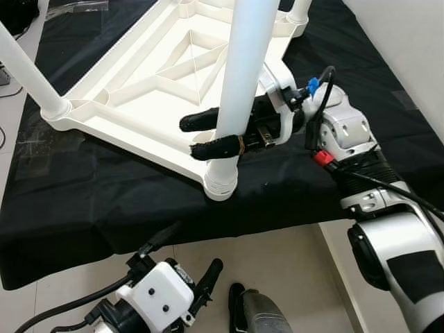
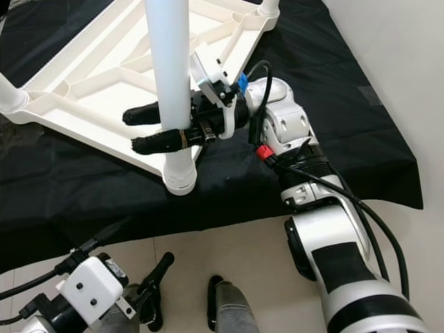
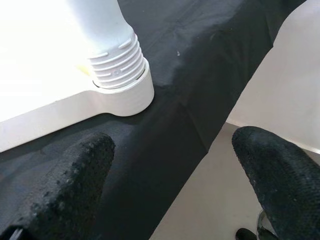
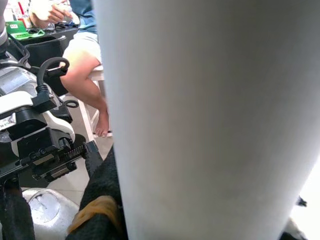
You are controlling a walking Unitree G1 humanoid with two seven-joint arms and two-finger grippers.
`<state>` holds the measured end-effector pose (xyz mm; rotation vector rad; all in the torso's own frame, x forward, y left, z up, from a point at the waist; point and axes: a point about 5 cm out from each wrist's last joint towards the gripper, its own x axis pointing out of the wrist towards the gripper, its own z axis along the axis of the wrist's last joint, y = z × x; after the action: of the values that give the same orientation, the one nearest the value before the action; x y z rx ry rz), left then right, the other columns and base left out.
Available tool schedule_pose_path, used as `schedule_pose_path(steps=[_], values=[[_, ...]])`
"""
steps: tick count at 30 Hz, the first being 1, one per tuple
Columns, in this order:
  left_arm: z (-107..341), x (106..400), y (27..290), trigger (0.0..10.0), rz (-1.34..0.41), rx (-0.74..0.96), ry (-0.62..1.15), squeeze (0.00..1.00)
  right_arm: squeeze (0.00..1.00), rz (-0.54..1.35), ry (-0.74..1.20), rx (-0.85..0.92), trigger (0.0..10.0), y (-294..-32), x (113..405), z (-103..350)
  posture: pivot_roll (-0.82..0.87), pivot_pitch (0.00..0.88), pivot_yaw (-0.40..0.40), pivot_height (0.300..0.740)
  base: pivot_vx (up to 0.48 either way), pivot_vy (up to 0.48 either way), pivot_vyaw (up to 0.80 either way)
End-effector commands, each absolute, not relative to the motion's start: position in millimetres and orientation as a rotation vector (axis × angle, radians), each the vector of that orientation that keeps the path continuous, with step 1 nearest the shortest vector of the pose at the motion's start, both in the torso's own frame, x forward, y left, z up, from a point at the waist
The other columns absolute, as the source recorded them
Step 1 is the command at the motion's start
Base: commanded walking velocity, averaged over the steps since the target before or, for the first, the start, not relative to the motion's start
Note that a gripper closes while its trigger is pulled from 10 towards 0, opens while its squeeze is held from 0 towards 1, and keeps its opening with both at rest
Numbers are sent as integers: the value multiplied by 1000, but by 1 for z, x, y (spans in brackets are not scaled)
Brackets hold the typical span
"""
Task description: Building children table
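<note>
Around table leg [image 1: 244, 76], right tool [image 1: 208, 135] clamped.

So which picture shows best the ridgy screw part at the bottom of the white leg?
The left wrist view: the leg's threaded end sits close and sharp in its corner socket. The eye views show it small, below the right gripper clamped on the leg. In the right wrist view the leg is a blank white surface.

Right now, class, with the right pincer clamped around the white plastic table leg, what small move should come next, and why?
Probably a further twist of the white plastic table leg by the right pincer. Its black fingers grip the leg just above the ribbed thread, which still shows above the corner socket of the upturned white tabletop. The left pincer hangs open below the black cloth.
</note>
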<state>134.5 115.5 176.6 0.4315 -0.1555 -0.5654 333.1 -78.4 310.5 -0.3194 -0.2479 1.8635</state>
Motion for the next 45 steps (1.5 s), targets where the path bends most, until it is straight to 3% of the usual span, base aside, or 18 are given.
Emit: schedule_pose_path(steps=[1,5,6,7,8,10,11,13,16,28,35,45], values=[[175,131,113,10000,-576,428,-150,0,0,1848,-177,-331,10000,-76,331,290,5,353,-87,740,0,0,0],[175,131,113,10000,-576,428,-151,0,0,1722,-140,-347,10000,-73,328,280,-7,356,-96,740,0,0,0],[173,131,112,10000,-577,429,-149,0,0,1450,-39,-333,10000,-65,337,263,-17,343,-132,740,0,0,0],[173,131,112,10000,-577,429,-149,0,0,1450,-39,-333,10000,-65,337,263,-17,343,-132,740,0,0,0],[170,131,111,10000,-579,429,-147,0,0,1127,54,-303,10000,-67,348,245,5,313,-143,740,0,0,0],[170,131,111,10000,-579,429,-147,0,0,1127,54,-303,10000,-67,348,245,5,313,-143,740,0,0,0],[168,132,109,10000,-579,431,-146,0,0,934,135,-247,10000,-72,342,224,11,307,-147,740,0,0,0],[168,132,109,10000,-579,431,-146,0,0,934,135,-247,10000,-72,342,224,11,307,-147,740,0,0,0],[157,144,106,10000,-577,442,-150,0,0,577,167,-41,10000,-89,335,203,-20,249,-132,740,0,0,0],[145,159,106,10000,-575,457,-150,0,0,412,113,26,10000,-98,333,196,-18,172,-114,740,0,0,0],[143,163,108,10000,-575,464,-151,0,0,307,50,120,10000,-86,313,199,-10,175,-89,740,0,0,0],[143,162,108,10000,-575,462,-162,0,0,290,-35,185,10000,-90,313,205,-9,196,-79,740,0,0,0]])
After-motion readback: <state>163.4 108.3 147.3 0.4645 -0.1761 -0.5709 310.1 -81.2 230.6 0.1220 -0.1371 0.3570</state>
